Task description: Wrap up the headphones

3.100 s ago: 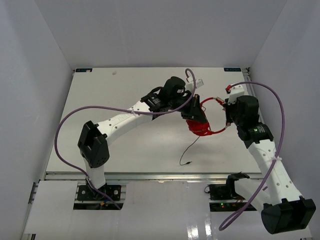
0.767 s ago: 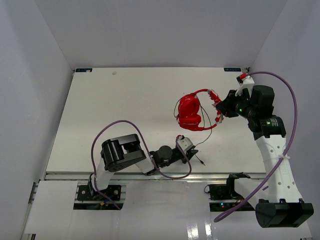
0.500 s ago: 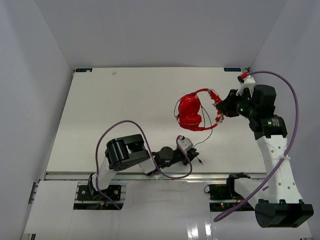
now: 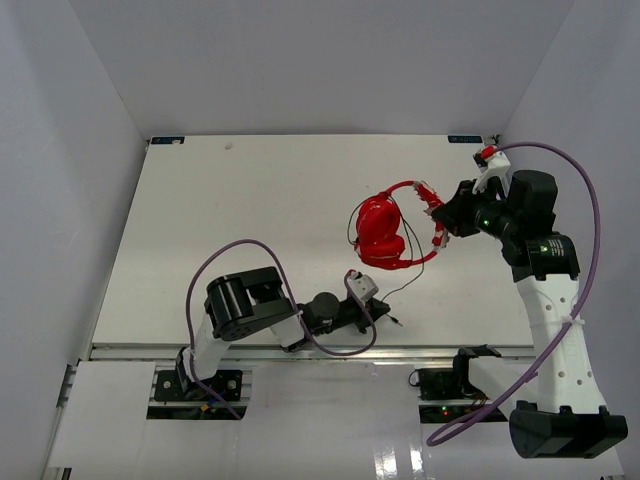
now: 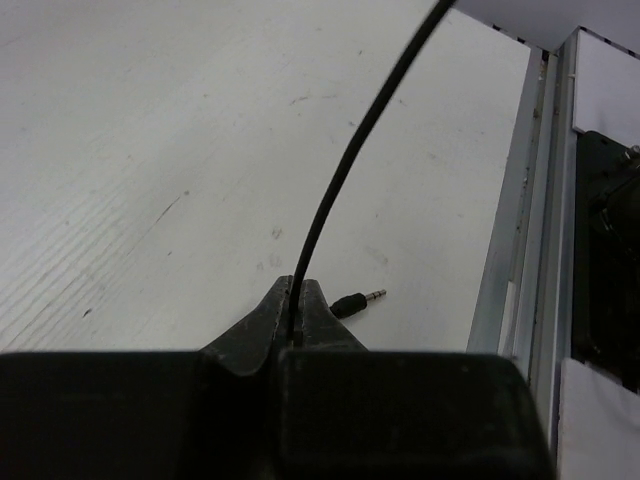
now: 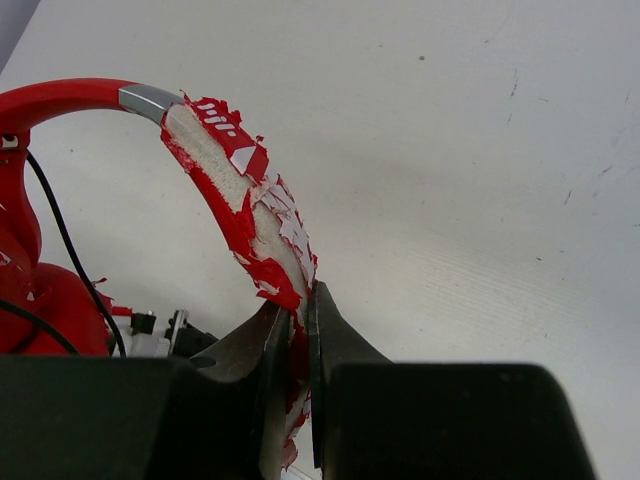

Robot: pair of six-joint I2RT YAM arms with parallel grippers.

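Between the fingertips of the left gripper (image 5: pixel 297 306) runs the thin black cord (image 5: pixel 345 180). Both fingers are closed right down on it, with nothing but the cord's own thickness between them. From there the cord climbs up and away toward the headphones (image 4: pixel 385 232). Just beyond the fingertips, slightly to their right, the plug (image 5: pixel 358 299) lies on the table (image 5: pixel 150 150), so the pinch sits near the cord's free end. I judge that deliberate, since a hold this close to the end leaves the whole loose length free to be led round the headphones.

The right gripper (image 6: pixel 298 318) is closed as well, clamped on the headband (image 6: pixel 235 180) at its padded stretch, where the red covering is flaking and pale foam shows. From those fingers the band arcs up and off to the left, and the ear cups (image 6: pixel 45 305) hang at the far left, below the band. From above, the headphones sit out in front of the right fingers, well apart from the left ones. Whether the cups touch the table I cannot tell. Gripping by the band probably steadies the set while leaving it free for the cord to pass around.

Counted, there is one pair of headphones, one cord and one plug. Two grippers each hold something, and there are two purple cables (image 4: pixel 596 225), one per arm. The cups read as one red mass, so I cannot separate them.
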